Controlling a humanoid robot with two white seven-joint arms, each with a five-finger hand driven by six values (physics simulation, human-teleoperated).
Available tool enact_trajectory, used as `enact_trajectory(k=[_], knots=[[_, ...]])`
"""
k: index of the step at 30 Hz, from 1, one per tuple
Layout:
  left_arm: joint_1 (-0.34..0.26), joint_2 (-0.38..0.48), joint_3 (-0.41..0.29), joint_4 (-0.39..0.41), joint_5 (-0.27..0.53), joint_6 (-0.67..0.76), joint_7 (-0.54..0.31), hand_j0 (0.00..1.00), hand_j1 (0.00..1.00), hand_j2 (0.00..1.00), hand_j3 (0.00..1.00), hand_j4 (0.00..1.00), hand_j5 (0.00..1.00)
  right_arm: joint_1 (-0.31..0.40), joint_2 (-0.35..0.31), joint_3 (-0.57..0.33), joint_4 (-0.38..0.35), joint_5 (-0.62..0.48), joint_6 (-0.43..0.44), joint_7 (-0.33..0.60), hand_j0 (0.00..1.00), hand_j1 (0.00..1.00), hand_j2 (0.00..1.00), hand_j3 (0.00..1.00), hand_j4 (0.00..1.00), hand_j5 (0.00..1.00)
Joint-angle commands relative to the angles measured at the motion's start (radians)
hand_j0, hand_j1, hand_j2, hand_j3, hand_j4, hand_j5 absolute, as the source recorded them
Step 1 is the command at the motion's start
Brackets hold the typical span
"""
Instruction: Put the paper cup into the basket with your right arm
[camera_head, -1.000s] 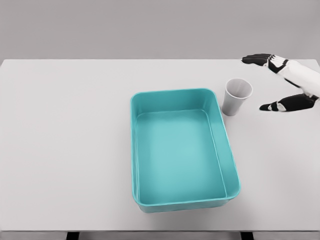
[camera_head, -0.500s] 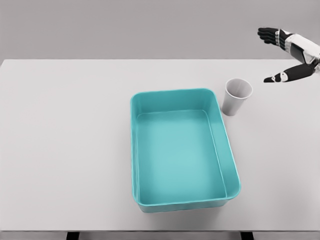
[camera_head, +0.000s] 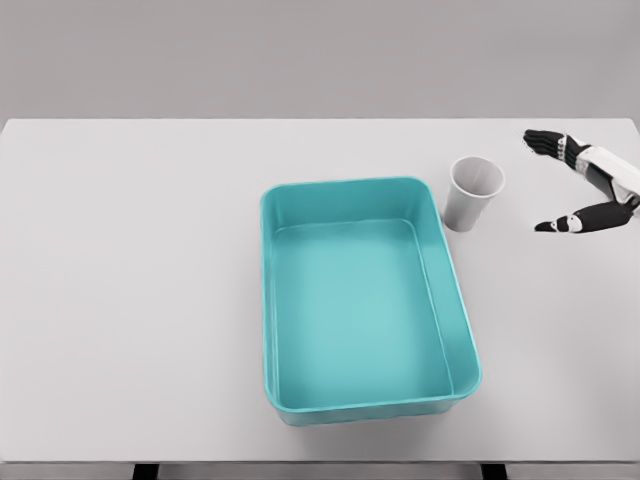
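A white paper cup (camera_head: 473, 193) stands upright on the white table, just right of the far right corner of a teal rectangular basket (camera_head: 270, 300). My right hand (camera_head: 545, 180) hovers to the right of the cup, apart from it, with its fingers (camera_head: 543, 139) and thumb spread wide and nothing between them. The basket holds nothing. My left arm does not show.
The white table (camera_head: 130, 280) stretches wide to the left of the basket and ends at a front edge along the bottom of the view. A grey wall lies behind it.
My right hand rose up and to the right half a second ago, then came back down to cup height, staying open. The cup and basket have not moved.
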Motion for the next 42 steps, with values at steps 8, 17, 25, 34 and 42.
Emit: enact_trajectory(k=[8, 17, 25, 34, 42], knots=[[0.000, 0.000, 0.000, 0.000, 0.000, 0.000, 0.001, 1.00, 1.00, 1.00, 1.00, 1.00, 1.00, -0.008, 0.073, -0.097, 0.091, -0.036, -0.018, 0.000, 1.00, 1.00, 1.00, 1.00, 1.00, 1.00], [0.000, 0.000, 0.000, 0.000, 0.000, 0.000, 0.001, 1.00, 1.00, 1.00, 1.00, 1.00, 1.00, -0.044, 0.078, -0.095, 0.097, 0.276, -0.030, 0.000, 1.00, 1.00, 1.00, 1.00, 1.00, 1.00], [0.000, 0.000, 0.000, 0.000, 0.000, 0.000, -0.001, 1.00, 1.00, 1.00, 1.00, 1.00, 1.00, -0.046, 0.128, -0.151, 0.117, 0.089, 0.002, 0.000, 1.00, 1.00, 1.00, 1.00, 1.00, 1.00], [0.000, 0.000, 0.000, 0.000, 0.000, 0.000, 0.001, 1.00, 1.00, 1.00, 1.00, 1.00, 1.00, -0.049, 0.196, -0.149, 0.203, 0.050, 0.005, 0.000, 1.00, 1.00, 1.00, 1.00, 1.00, 1.00], [0.000, 0.000, 0.000, 0.000, 0.000, 0.000, 0.001, 1.00, 1.00, 1.00, 1.00, 1.00, 1.00, -0.034, 0.222, -0.146, 0.203, -0.105, 0.010, 0.000, 1.00, 1.00, 1.00, 1.00, 1.00, 1.00]])
